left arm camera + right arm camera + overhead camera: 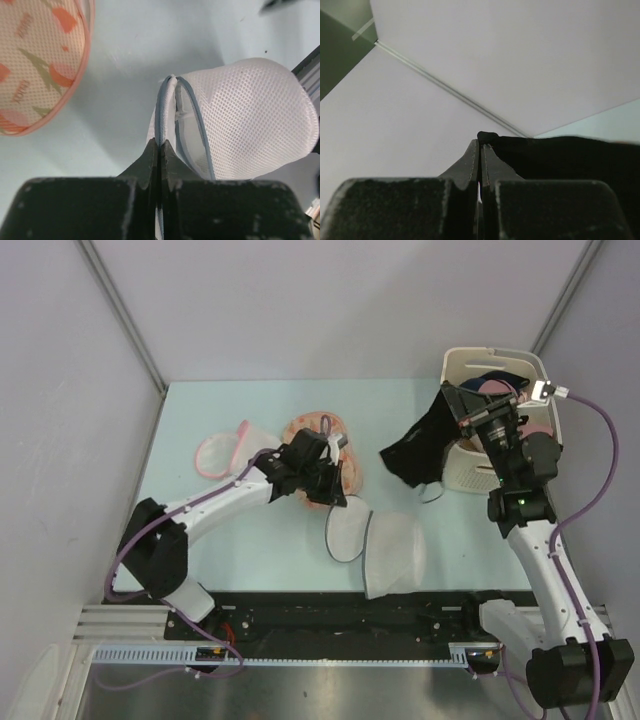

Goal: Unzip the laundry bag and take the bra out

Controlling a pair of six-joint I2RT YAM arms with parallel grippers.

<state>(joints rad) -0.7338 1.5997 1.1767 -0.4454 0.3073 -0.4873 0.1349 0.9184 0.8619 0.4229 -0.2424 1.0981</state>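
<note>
The white mesh laundry bag (372,542) lies open on the table near the front; it also shows in the left wrist view (250,115). My left gripper (336,494) (160,144) is shut on its grey-blue zip edge (161,110). My right gripper (450,398) (480,141) is shut on the black bra (415,448), which hangs in the air just left of the white basket (470,468). The bra (570,155) fills the right wrist view's lower right.
A pink patterned mesh bag (318,440) (35,60) lies under the left wrist. A second pink bag (215,453) lies further left. The basket at the right back holds pink and dark items (492,386). Walls enclose the table.
</note>
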